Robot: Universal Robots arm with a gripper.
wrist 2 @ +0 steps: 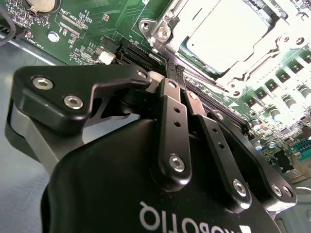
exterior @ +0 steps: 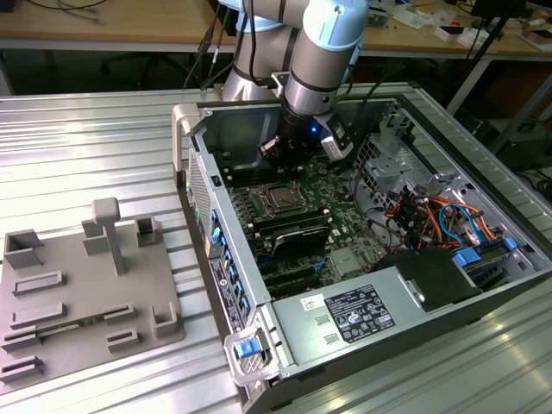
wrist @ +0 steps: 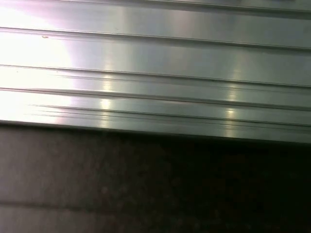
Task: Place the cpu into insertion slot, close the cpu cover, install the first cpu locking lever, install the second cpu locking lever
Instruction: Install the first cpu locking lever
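Inside the open computer case (exterior: 483, 302), the gripper (wrist 2: 176, 73) hangs over the green board (exterior: 341, 194), fingers pressed together with nothing between them. Its tips sit just beside a corner of the socket (exterior: 278, 197). Chip (wrist 2: 228, 34) lies seated in the socket, silver cover frame (wrist 2: 167, 29) down around it. Grey fixture tray (exterior: 82, 293) rests on the ribbed metal table (exterior: 103, 147), towards the exterior view's left.

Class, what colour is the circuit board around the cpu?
Green, seen best in the second wrist view: circuit board, cpu.

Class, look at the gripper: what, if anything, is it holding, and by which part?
Nothing. In the second wrist view the gripper has its fingers together with nothing between them, beside the cpu cover.
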